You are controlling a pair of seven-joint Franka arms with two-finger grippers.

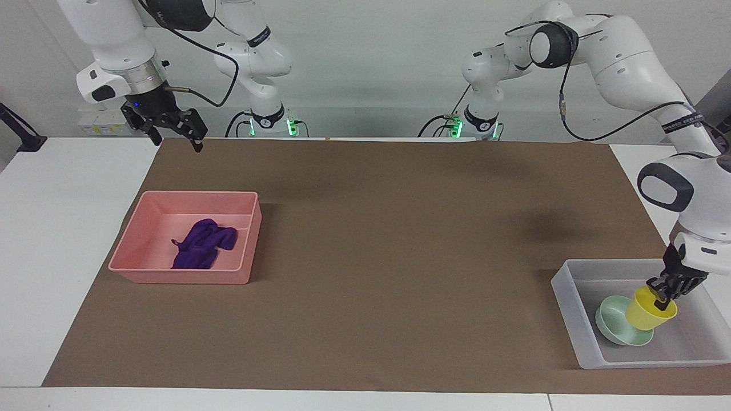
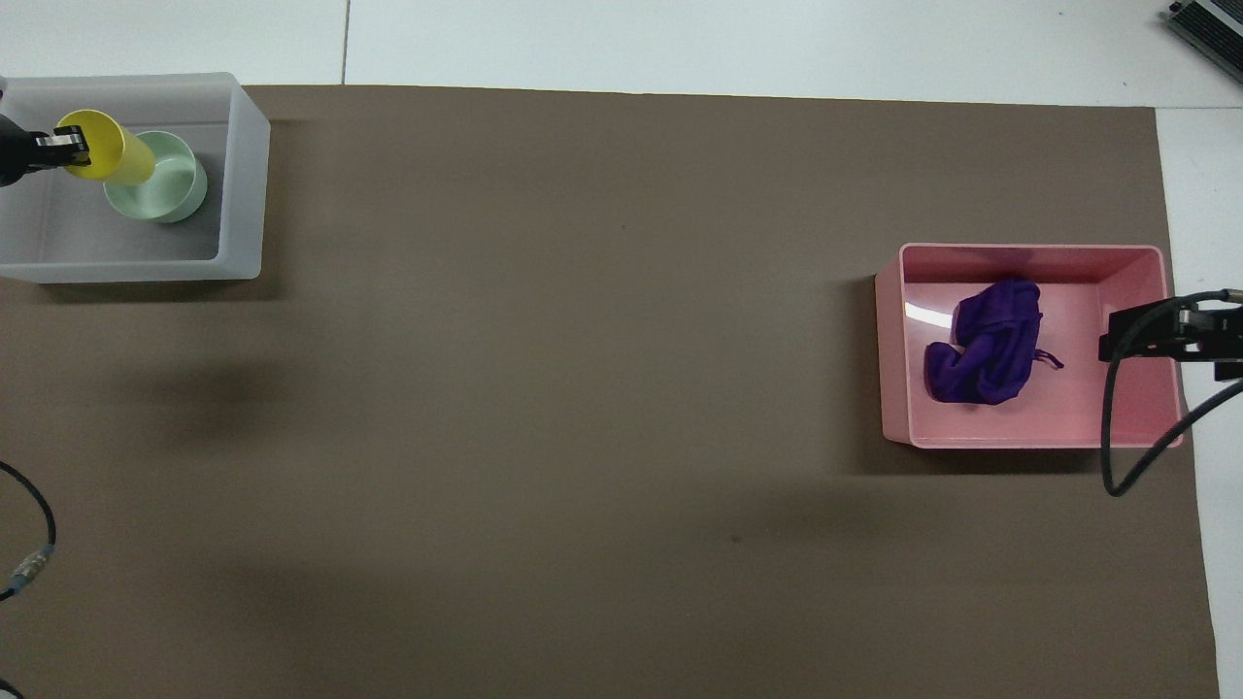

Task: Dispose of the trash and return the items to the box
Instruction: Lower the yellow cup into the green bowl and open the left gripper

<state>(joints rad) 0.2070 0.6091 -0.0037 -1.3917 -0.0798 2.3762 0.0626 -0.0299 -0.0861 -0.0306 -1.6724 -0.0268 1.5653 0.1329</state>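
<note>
My left gripper (image 1: 662, 298) is shut on the rim of the yellow cup (image 1: 648, 311) and holds it tilted, low inside the translucent box (image 1: 571, 308), with its base over the mint-green bowl (image 1: 614, 325). The overhead view shows the gripper (image 2: 60, 149), the cup (image 2: 107, 160), the bowl (image 2: 167, 184) and the box (image 2: 243, 194) too. The purple cloth (image 1: 203, 244) lies in the pink bin (image 1: 188, 277), also in the overhead view (image 2: 986, 349). My right gripper (image 1: 171, 128) is open and waits in the air above the table edge by the pink bin.
A brown mat (image 1: 371, 257) covers the table between the pink bin (image 2: 1029, 437) at the right arm's end and the box at the left arm's end. A black cable (image 2: 1126, 427) hangs from the right arm over the pink bin.
</note>
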